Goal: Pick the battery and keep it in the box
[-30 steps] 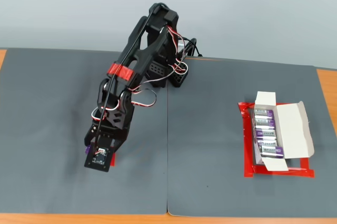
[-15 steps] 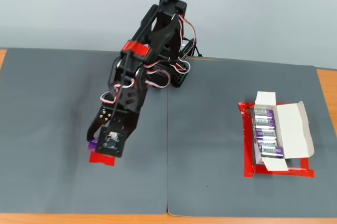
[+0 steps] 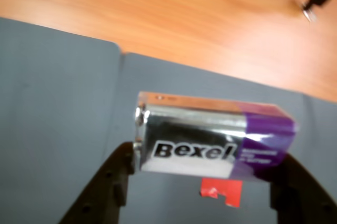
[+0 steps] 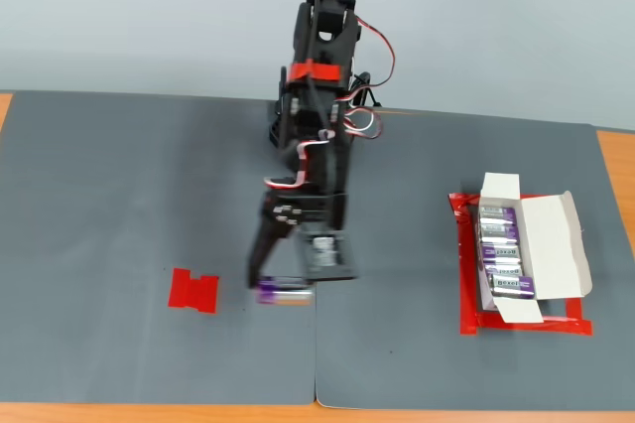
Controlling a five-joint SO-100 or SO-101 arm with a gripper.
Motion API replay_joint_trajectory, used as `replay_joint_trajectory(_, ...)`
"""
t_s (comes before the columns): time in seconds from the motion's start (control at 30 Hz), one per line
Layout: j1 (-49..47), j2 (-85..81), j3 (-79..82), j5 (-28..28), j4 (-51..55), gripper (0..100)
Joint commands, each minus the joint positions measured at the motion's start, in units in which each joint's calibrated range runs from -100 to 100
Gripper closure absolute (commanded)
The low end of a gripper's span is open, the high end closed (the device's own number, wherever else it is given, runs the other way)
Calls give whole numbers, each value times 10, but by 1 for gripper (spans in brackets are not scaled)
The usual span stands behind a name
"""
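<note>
My gripper (image 3: 205, 160) is shut on the battery (image 3: 210, 140), a purple-and-silver pack lettered "Bexel", held crosswise between the two black fingers (image 3: 113, 182). In the fixed view the gripper (image 4: 280, 287) holds the battery (image 4: 285, 294) well above the grey mat, right of the flat red tape patch (image 4: 193, 290), which also shows in the wrist view (image 3: 221, 190). The white box (image 4: 556, 244) lies open at the right, well apart from the gripper. Several like packs (image 4: 501, 254) lie in it in a row.
A red tape frame (image 4: 466, 294) surrounds the box. Two grey mats (image 4: 119, 195) meet at a seam (image 4: 316, 363) on a wooden table (image 3: 210, 19). The arm's base (image 4: 322, 75) stands at the back centre. A small black object (image 3: 316, 0) lies on the wood.
</note>
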State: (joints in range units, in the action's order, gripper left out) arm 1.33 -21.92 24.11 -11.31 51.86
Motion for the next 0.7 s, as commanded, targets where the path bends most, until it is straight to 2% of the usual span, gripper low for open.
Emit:
replay_joint_trajectory(0.0,-43,-30,-24,1,1,86)
replay_joint_trajectory(0.67,-281,-20,-24,1,-6,86)
